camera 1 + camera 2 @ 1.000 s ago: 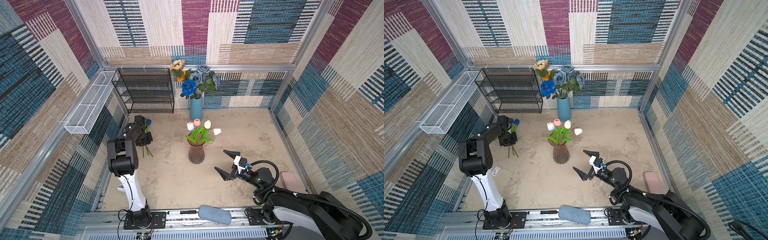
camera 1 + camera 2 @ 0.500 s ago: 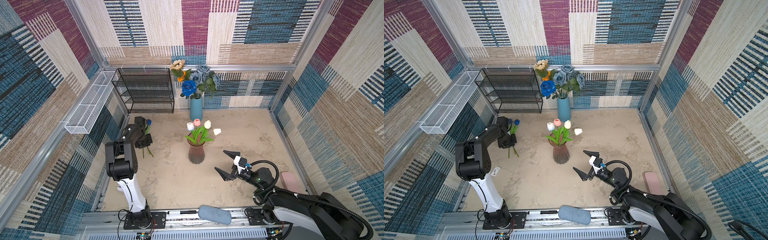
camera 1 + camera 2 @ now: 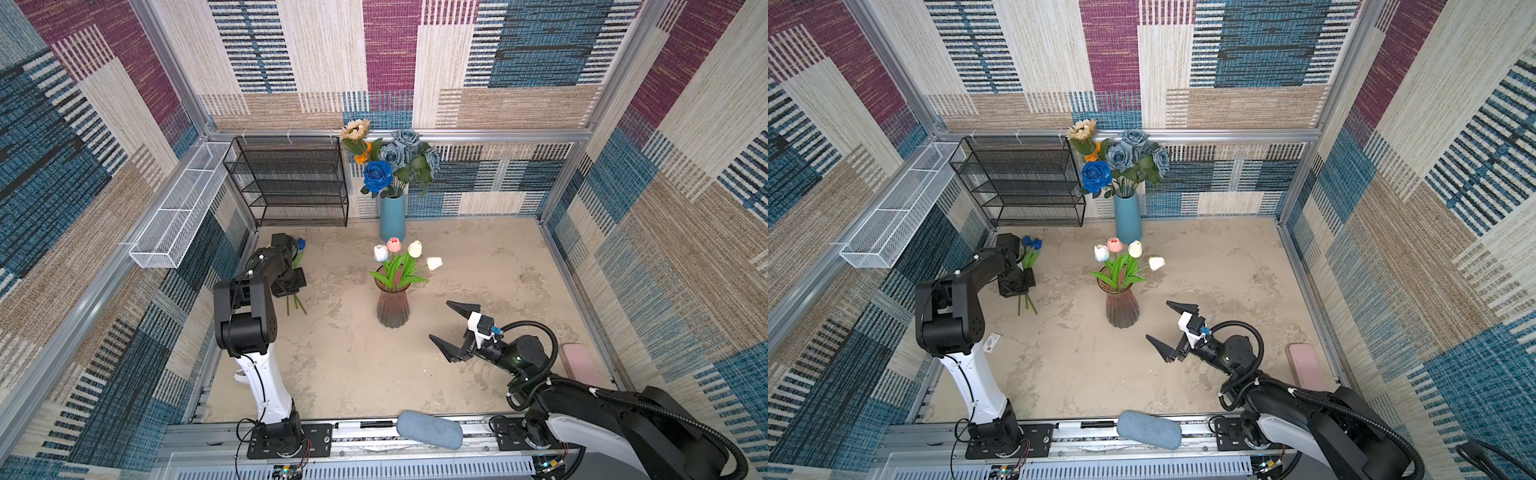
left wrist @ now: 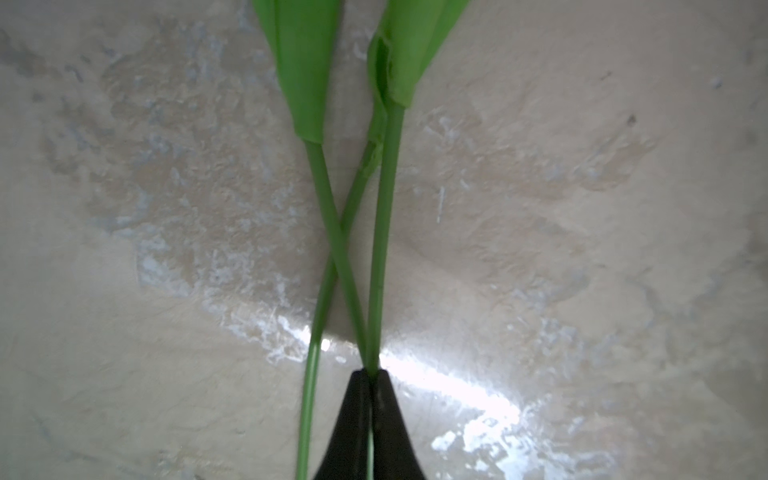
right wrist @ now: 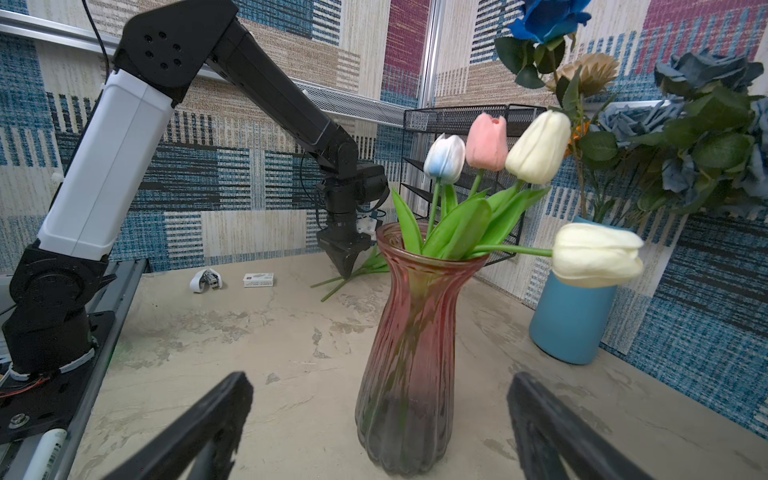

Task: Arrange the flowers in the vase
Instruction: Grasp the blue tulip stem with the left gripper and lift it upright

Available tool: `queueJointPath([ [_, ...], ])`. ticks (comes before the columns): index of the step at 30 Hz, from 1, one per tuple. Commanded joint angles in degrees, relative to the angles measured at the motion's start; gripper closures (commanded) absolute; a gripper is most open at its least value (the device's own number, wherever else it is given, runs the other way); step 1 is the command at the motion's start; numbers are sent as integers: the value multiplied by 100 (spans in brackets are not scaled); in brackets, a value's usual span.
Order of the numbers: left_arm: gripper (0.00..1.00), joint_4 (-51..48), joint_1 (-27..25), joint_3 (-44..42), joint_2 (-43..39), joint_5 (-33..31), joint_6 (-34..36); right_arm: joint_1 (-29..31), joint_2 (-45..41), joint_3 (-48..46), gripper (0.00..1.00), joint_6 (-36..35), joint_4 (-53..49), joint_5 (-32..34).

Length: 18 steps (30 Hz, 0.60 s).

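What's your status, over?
Left hand shut on blue tulip stems, flat on table. Right hand open, facing pink vase. No obstacle seen between.

Bare floor runs from the pink vase to the front rail — the widest lane. The vase's tulips lean out rightward past the rim. Behind stand the blue vase and the wire rack — the left arm crowds the loose tulips by the left wall.
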Motion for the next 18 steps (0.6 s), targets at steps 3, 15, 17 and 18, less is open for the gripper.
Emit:
queueJointPath([
  [3,94,-88,-7,-68,-183,-78,-20,0,75,60,0,18,127,-17],
  [15,100,-96,-189,-275,-1136,-7,-24,1,53,61,0,32,123,-53],
  [17,100,-21,-267,-393,-1416,39,-34,6,61,56,0,27,130,-36],
  [18,100,72,-308,-511,-1610,98,-52,7,77,65,0,28,134,-35],
])
